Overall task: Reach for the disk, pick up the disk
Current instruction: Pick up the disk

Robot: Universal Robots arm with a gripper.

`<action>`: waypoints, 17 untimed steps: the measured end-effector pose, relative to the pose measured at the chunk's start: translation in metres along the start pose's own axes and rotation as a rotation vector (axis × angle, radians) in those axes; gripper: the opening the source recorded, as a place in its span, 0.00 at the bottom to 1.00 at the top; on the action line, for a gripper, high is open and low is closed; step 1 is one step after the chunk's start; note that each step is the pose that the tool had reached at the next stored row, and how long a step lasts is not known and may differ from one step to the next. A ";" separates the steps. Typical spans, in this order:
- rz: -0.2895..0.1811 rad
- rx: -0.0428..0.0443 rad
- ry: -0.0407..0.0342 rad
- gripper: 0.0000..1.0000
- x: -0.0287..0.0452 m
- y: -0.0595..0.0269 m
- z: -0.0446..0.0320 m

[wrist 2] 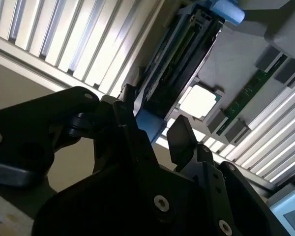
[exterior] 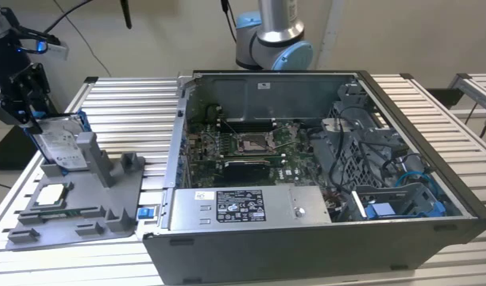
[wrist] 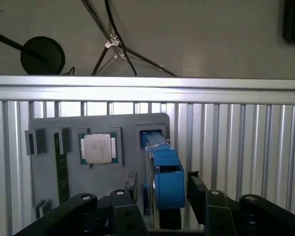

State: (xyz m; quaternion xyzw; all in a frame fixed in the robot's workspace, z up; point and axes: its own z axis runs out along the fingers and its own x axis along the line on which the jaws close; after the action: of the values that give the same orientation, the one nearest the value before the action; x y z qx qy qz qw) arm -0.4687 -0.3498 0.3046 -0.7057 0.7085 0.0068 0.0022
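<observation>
While upright, blue-framed silver disk [exterior: 59, 148] with white label, ungripped, inside spread tool [wrist: 162, 178].

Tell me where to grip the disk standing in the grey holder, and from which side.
Grip the disk across its two broad flat faces near the top edge, coming down from above. It stands on edge in the grey holder, so only its upper part is free, and its thin profile should fit between the fingers of the open gripper.

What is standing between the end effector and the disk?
Nothing visible. In the first wrist view the end effector has its open fingers flanking the disk, which stands on edge in the grey fixture.
</observation>
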 end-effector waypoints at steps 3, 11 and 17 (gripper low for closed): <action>0.000 0.0000 0.0000 1.00 0.0000 0.0000 0.0023; 0.000 0.0000 0.0000 1.00 0.0001 -0.0001 0.0084; 0.000 -0.0001 0.0000 1.00 0.0001 -0.0001 0.0100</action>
State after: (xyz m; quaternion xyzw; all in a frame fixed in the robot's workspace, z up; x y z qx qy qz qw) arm -0.4687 -0.3498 0.2946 -0.7057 0.7085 0.0068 0.0022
